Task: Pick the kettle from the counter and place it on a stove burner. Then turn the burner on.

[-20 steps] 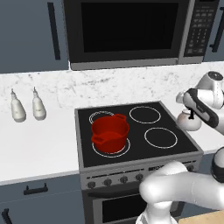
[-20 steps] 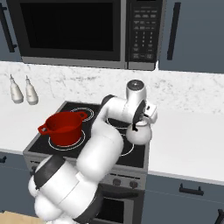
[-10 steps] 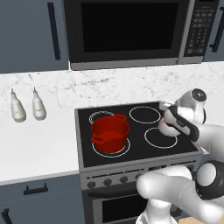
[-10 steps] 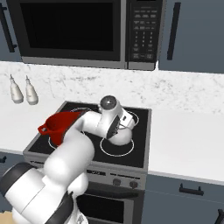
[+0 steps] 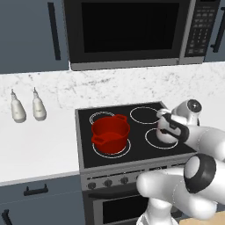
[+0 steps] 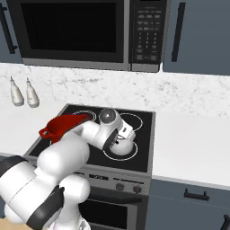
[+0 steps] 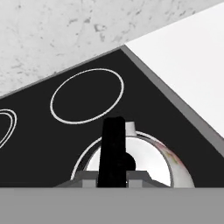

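Over the front right ring of the black glass stove (image 5: 136, 151), the small rounded silvery-white kettle (image 6: 122, 146) hangs by its thin black handle in the two-finger gripper (image 5: 166, 130), fingers pinched narrow on it, so the pick from the flat white counter (image 6: 193, 143) looks done while setting down and turning the burner on remain. Compared with a second ago, the arm has swung the kettle from the stove's right edge inward and lower, and the red two-handled pot (image 5: 110, 134) has stayed put.

Even bright rendered light, no hard shadows; low-res, soft edges; faint reddish pattern on kettle (image 7: 153, 162).
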